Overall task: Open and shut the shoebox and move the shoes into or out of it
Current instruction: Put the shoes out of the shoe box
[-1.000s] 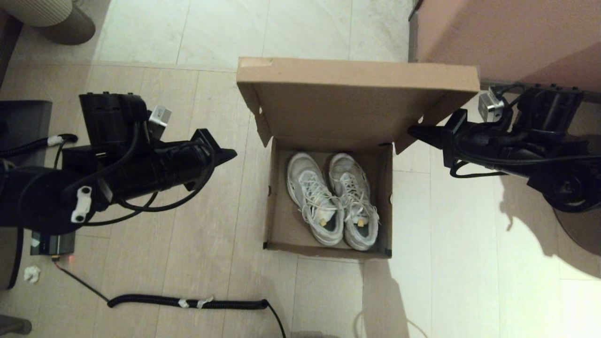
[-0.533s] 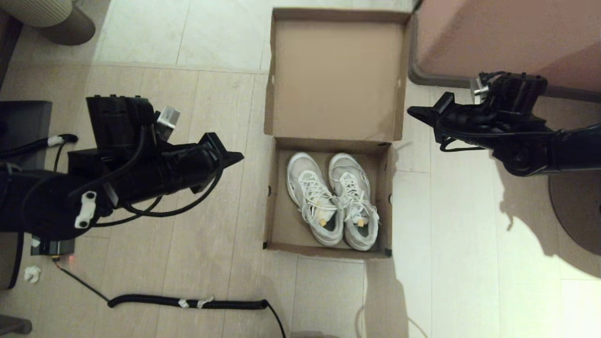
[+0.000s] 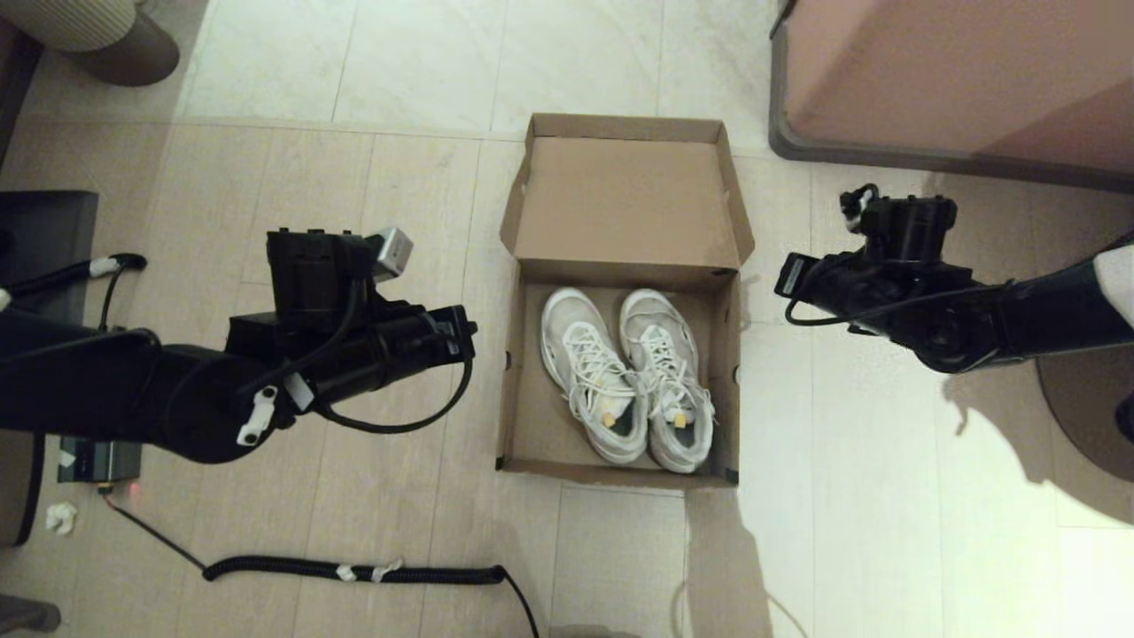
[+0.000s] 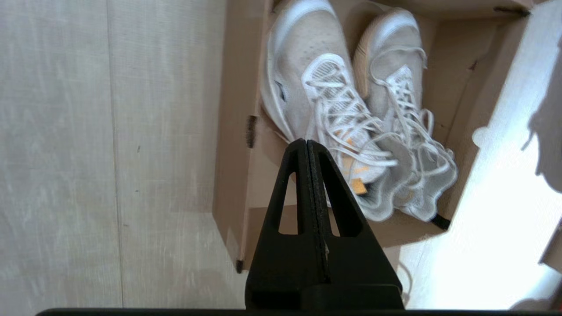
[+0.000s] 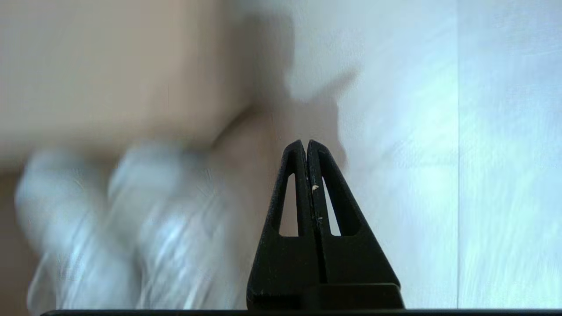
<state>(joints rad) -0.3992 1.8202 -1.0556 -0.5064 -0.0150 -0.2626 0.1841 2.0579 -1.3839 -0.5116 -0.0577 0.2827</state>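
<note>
The brown cardboard shoebox (image 3: 509,416) stands open on the floor, its flap lid (image 3: 625,199) leaning back beyond the far wall. Both white lace-up sneakers (image 3: 625,372) lie side by side inside, toes toward the lid. My left gripper (image 3: 465,332) hovers just left of the box, shut and empty; in the left wrist view its tips (image 4: 306,141) point over the near box wall (image 4: 232,131) at the sneakers (image 4: 333,87). My right gripper (image 3: 784,275) hangs just right of the box, shut and empty; its tips (image 5: 306,142) show beside the blurred sneakers (image 5: 131,210).
A large pink-brown furniture block (image 3: 957,71) stands at the far right, close behind the right arm. A coiled black cable (image 3: 354,571) lies on the floor at the near left. A dark round base (image 3: 1090,416) sits at the right edge.
The lid has swung from half-raised to fully back. The right gripper has dropped away from the lid's edge to beside the box. The left gripper has moved closer to the box.
</note>
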